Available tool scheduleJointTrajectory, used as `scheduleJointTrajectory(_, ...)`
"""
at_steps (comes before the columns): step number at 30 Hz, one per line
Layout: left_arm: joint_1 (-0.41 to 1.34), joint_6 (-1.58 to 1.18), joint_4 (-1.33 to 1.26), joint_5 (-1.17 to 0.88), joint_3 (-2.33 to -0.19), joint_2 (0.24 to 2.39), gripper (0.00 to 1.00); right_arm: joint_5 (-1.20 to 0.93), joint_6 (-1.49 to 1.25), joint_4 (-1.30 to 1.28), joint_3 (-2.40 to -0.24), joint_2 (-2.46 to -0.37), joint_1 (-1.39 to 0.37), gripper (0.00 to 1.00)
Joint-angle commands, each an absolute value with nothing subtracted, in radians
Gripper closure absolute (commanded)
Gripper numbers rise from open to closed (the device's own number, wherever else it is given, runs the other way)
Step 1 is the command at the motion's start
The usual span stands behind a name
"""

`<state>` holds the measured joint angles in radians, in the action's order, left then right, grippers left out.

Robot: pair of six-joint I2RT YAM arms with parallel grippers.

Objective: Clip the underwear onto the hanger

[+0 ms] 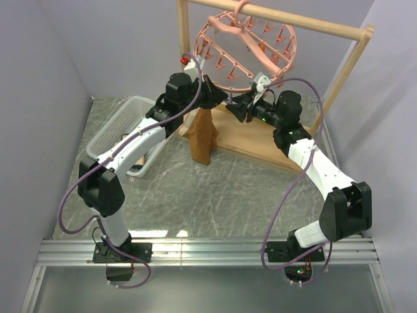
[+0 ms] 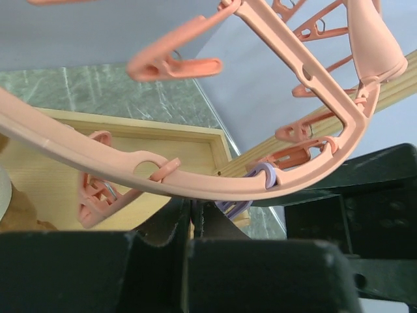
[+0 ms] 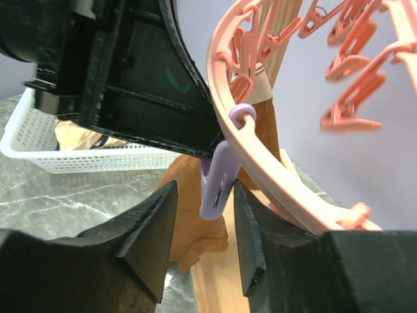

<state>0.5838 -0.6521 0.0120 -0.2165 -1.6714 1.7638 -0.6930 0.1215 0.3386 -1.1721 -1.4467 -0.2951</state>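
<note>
The salmon-pink hanger (image 1: 285, 57) hangs by its hook from the wooden rail. Just under its lower left rim, my left gripper (image 1: 218, 96) is shut at a lavender clip, in front of the brown underwear (image 1: 202, 134), which hangs down in a long fold. In the left wrist view the shut fingers (image 2: 171, 218) sit right beneath the hanger ring (image 2: 195, 186). The lavender clip (image 3: 218, 182) dangles from the ring (image 3: 260, 163). My right gripper (image 3: 204, 186) stands open around that clip, its right finger close against it, with the underwear (image 3: 195, 228) behind. The same clip (image 2: 251, 189) shows beside my left fingers.
A white plastic basket (image 1: 124, 130) with a beige garment inside stands at the left, also seen as the basket (image 3: 39, 153). The wooden rack's base (image 1: 260, 147) and sloping rail (image 1: 306, 21) sit behind both grippers. Several pink clips (image 3: 348, 111) dangle around the ring.
</note>
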Motion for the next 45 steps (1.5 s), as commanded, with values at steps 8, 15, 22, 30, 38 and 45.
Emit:
scheduleJointTrajectory(8,0.597,-0.696,-0.078,-0.318,-1.663,1.715,1.00,-0.635,0.113,0.371,-1.157,-1.451,-0.318,0.62)
scheduleJointTrajectory(15,0.597,-0.735,-0.109,-0.345,-1.647,1.712,1.00,-0.617,0.121,0.365,-1.152,-1.448,-0.319,0.88)
scheduleJointTrajectory(22,0.595,-0.772,-0.164,-0.337,-1.594,1.663,0.52,-0.569,0.137,0.380,-1.149,-1.434,-0.325,1.00)
scheduleJointTrajectory(30,0.603,-0.761,-0.175,-0.313,-1.545,1.626,0.40,-0.543,0.150,0.402,-1.126,-1.422,-0.344,1.00)
scheduleJointTrajectory(38,0.632,-0.732,-0.074,-0.181,-1.640,1.686,0.37,-0.537,0.155,0.405,-1.120,-1.416,-0.353,1.00)
scheduleJointTrajectory(45,0.637,-0.723,-0.003,-0.094,-1.669,1.689,0.41,-0.522,0.155,0.413,-1.112,-1.410,-0.356,1.00)
